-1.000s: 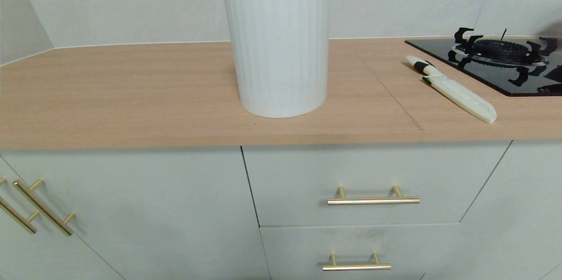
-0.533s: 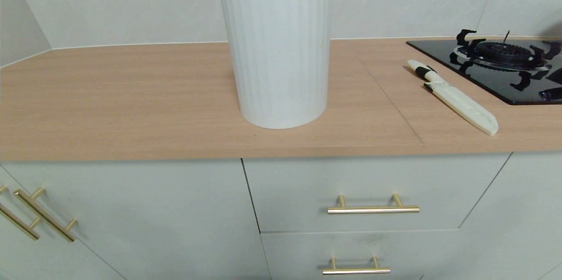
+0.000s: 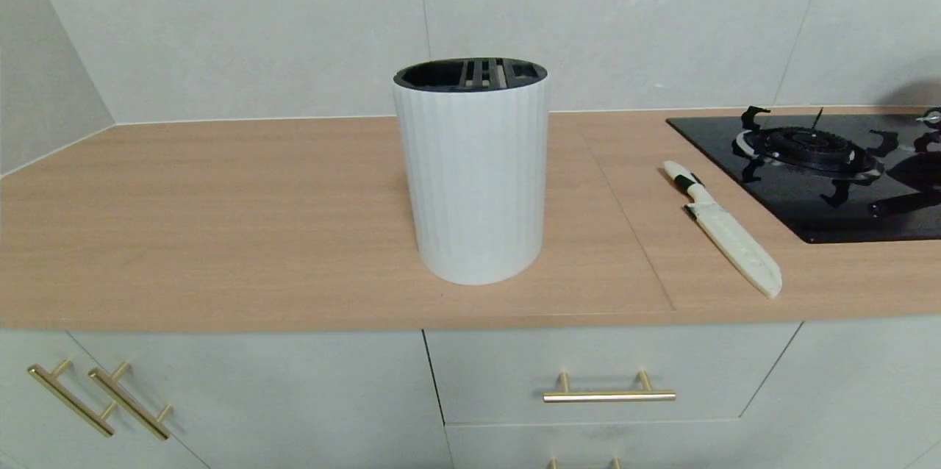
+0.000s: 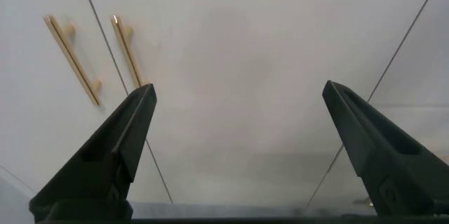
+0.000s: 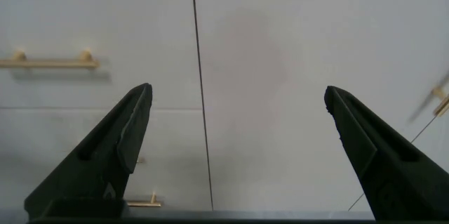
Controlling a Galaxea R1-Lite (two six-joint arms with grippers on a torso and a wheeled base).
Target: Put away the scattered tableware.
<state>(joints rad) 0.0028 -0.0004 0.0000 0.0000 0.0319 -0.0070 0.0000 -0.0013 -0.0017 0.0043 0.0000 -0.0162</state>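
Note:
A white ribbed cylindrical knife holder with a black slotted top stands upright near the middle of the wooden countertop. To its right a cream-bladed knife with a white and black handle lies flat on the counter, blade tip toward the front edge. My left gripper is open, facing pale cabinet doors with gold bar handles. My right gripper is open too, facing cabinet and drawer fronts, with nothing between its fingers.
A black gas hob with a burner grate sits at the counter's right end, just beyond the knife. Below the counter are grey drawers with a gold handle and cabinet doors at left. A tiled wall backs the counter.
The head camera has tilted up and pulled back, so the whole scene sits lower and the holder's black top has come into sight. The holder and the knife have kept their places.

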